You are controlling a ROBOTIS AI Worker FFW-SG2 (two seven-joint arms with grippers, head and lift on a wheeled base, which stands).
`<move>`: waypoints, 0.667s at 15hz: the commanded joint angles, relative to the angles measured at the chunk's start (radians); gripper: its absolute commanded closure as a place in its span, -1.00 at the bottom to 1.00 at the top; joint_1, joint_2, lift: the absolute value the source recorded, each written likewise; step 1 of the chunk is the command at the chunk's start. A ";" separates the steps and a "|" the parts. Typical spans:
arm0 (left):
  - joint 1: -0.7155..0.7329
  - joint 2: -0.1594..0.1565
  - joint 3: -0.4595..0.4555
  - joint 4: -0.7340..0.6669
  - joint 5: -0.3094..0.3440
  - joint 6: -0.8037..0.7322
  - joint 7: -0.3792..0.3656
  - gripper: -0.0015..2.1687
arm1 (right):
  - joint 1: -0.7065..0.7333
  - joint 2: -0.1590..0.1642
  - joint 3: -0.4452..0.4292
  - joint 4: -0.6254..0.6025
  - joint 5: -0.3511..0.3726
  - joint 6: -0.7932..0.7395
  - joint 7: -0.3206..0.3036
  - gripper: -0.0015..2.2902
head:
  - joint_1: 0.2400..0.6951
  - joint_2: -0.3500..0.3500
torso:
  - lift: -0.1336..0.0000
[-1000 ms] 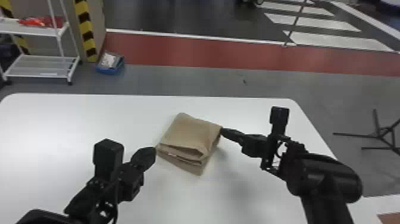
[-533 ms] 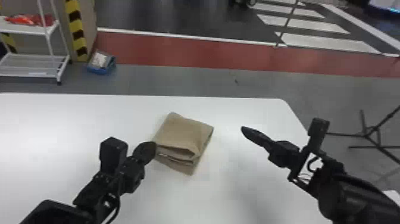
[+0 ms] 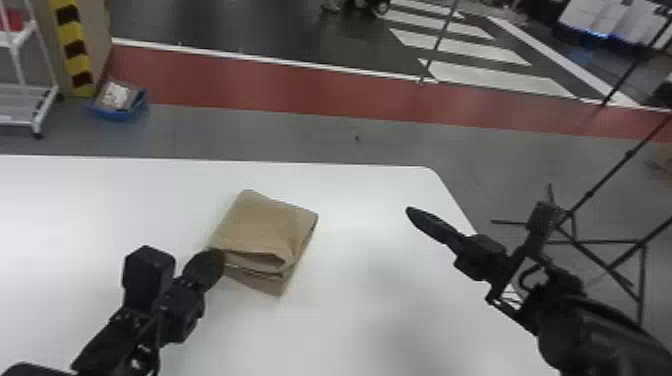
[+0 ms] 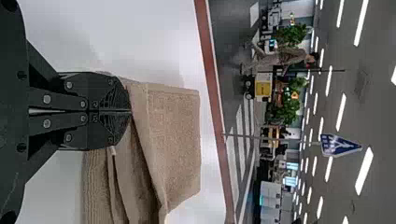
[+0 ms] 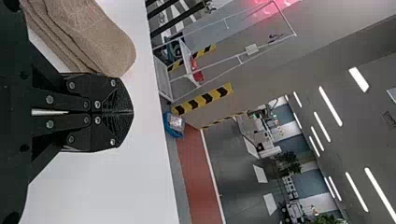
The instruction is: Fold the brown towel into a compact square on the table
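Note:
The brown towel point(image 3: 270, 225) lies folded in a thick, roughly square bundle on the white table, its layered edge toward the robot. At its left corner is my left gripper point(image 3: 212, 260); in the left wrist view the left gripper point(image 4: 130, 111) has its fingers together, right against the towel point(image 4: 175, 140), and whether cloth is pinched between them cannot be told. My right gripper point(image 3: 412, 215) is well to the right of the towel, above the table's right part. In the right wrist view the right gripper point(image 5: 132, 112) is shut, with the towel point(image 5: 98, 37) beyond it.
The white table point(image 3: 350, 325) has a rounded far right corner. Past its right edge stands a black tripod point(image 3: 595, 242) on the floor. A white wheeled rack point(image 3: 25, 95) and a blue bin point(image 3: 120, 102) are beyond the table at the left.
My right gripper has moved off the towel's right corner, out to the right. The left gripper stays at the left corner, and the head view has shifted rightward.

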 commanded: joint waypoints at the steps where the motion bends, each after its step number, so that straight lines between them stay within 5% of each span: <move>1: 0.034 0.003 -0.005 -0.081 0.003 0.085 -0.014 0.81 | -0.030 -0.001 0.011 0.035 0.008 -0.001 -0.002 0.25 | 1.00 -1.00 | -0.64; 5: 0.065 0.004 0.021 -0.143 0.003 0.033 -0.010 0.81 | -0.029 0.003 0.010 0.035 0.002 -0.001 -0.003 0.25 | 1.00 -1.00 | -0.64; 10: -0.084 0.000 0.030 0.136 0.005 -0.075 0.043 0.81 | 0.016 0.002 -0.022 0.016 -0.003 0.008 0.004 0.25 | 1.00 -1.00 | -0.64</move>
